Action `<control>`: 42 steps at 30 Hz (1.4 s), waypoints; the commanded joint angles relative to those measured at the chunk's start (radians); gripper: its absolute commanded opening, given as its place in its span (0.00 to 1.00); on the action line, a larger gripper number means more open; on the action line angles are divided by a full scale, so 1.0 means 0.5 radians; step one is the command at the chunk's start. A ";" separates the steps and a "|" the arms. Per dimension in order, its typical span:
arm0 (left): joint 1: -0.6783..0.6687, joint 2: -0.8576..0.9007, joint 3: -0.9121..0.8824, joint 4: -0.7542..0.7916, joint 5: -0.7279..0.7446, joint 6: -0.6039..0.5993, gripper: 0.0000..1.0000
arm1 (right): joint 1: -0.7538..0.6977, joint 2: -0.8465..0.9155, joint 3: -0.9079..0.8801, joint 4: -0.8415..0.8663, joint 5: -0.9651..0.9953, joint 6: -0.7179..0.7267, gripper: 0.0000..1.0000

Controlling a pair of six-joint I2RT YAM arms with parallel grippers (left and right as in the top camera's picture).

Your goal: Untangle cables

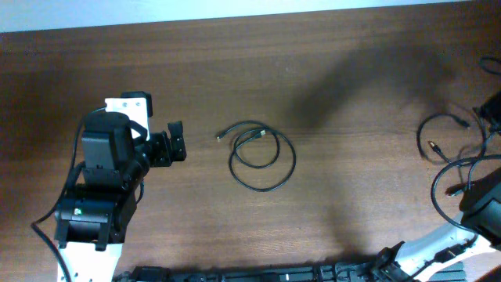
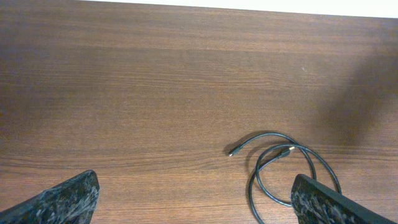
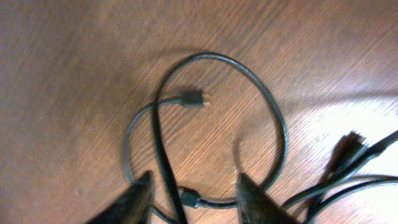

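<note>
One thin black cable (image 1: 254, 136) lies coiled in loose loops at the table's middle. It also shows in the left wrist view, cable (image 2: 268, 133), with a small plug at its end. My left gripper (image 1: 176, 145) hovers to the left of it, wide open and empty (image 2: 196, 199). More black cables (image 1: 435, 119) lie looped at the right edge, under my right arm (image 1: 481, 207). In the right wrist view my right gripper (image 3: 193, 199) stands open over a cable loop (image 3: 211, 56); a strand and a plug (image 3: 189, 198) lie between its fingers, unclamped.
The brown wooden table (image 1: 329, 63) carries both groups of cables. The left arm's white and black base (image 1: 102, 204) fills the lower left. Thicker black cords (image 3: 348, 162) run past my right gripper on its right side.
</note>
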 commanded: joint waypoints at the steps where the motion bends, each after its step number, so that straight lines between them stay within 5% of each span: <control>1: 0.011 -0.003 0.013 0.003 -0.014 -0.024 0.99 | -0.005 0.004 0.011 -0.030 -0.034 -0.024 0.79; 5: 0.011 -0.003 0.013 0.003 -0.014 -0.024 0.99 | -0.005 -0.005 0.011 -0.089 -0.066 -0.031 0.88; 18: 0.011 -0.003 0.013 0.003 -0.014 -0.024 0.99 | -0.001 -0.561 0.011 -0.062 -0.142 -0.101 0.90; 27: 0.011 -0.003 0.013 0.003 -0.014 -0.024 0.99 | 0.060 -0.935 0.011 -0.051 -0.703 -0.346 0.91; 36: 0.011 -0.003 0.013 0.003 -0.014 -0.024 0.99 | 0.580 -0.929 0.011 -0.226 -0.912 -0.951 0.96; 42: 0.011 -0.003 0.013 0.003 -0.014 -0.024 0.99 | 0.989 -0.845 0.011 -0.254 -0.883 -1.058 0.98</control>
